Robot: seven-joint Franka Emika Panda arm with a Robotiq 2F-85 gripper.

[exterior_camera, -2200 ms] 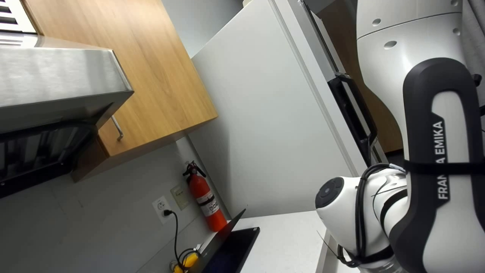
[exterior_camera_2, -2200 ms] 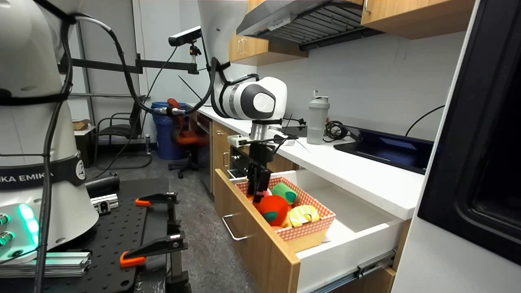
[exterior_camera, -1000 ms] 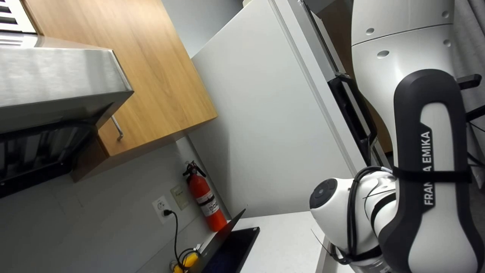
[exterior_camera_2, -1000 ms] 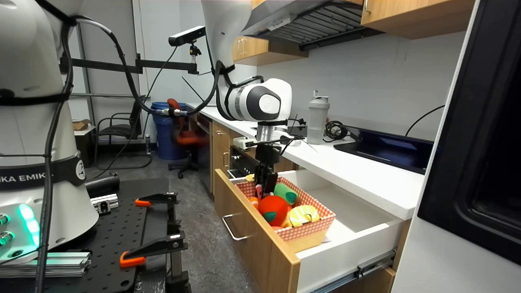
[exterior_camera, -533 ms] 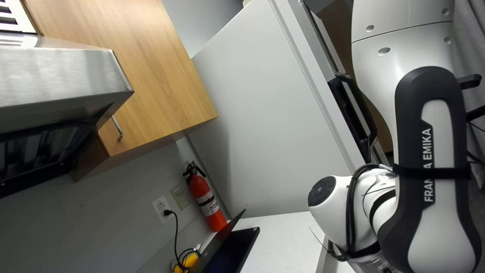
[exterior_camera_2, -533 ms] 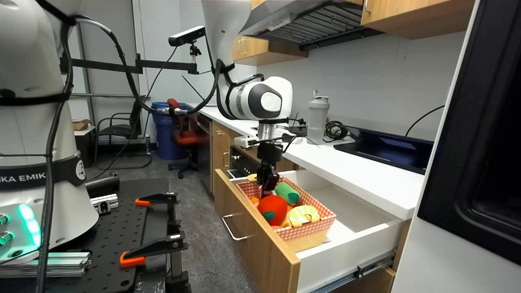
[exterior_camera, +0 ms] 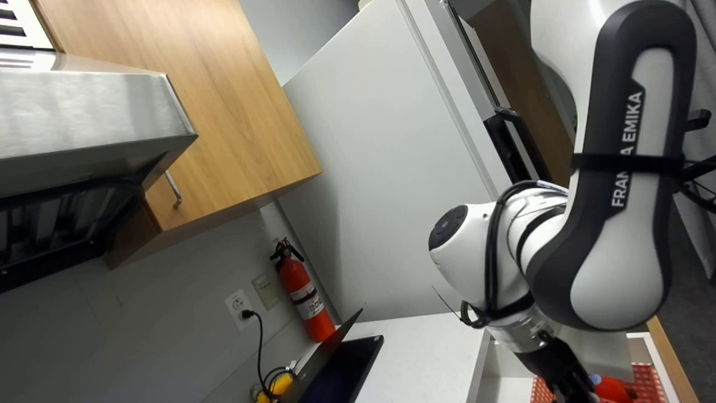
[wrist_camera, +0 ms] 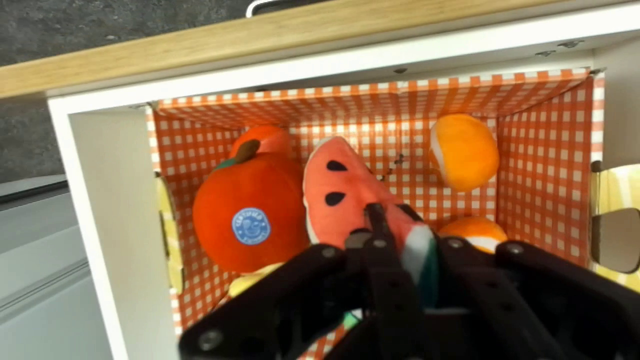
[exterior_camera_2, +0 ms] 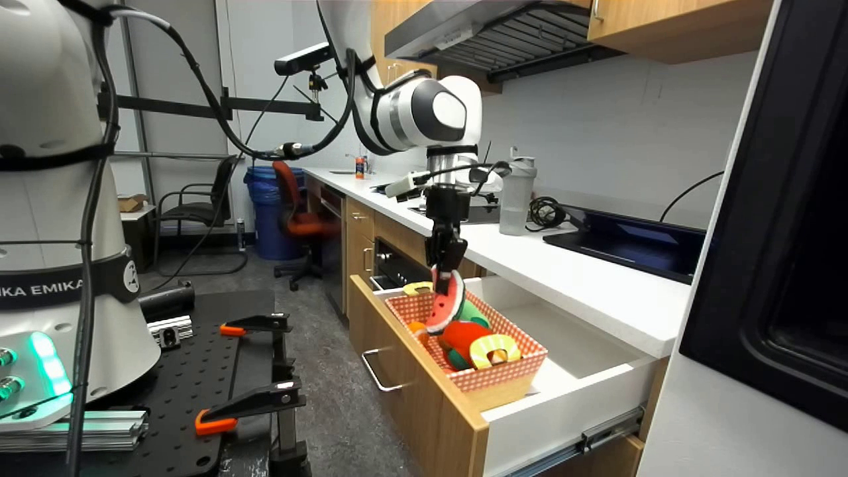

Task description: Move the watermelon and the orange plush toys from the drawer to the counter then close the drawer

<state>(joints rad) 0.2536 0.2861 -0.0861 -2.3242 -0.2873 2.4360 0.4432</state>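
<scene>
Wrist view: blurred jaws, cut off at 6 o'clock, hide part of watermelon plush; yellow toy, 7 o'clock, partly covered. Both exterior views: drawer cut off toward 5 o'clock.

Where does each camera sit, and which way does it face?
In an exterior view: apart from the arm, which shows; tilted, facing the fire extinguisher.
In an exterior view: also apart, facing the open drawer and counter; arm and base show.
Wrist view: on the arm, looking down into the basket; gripper holding watermelon shows.
Both exterior views share arm, drawer, counter.
</scene>
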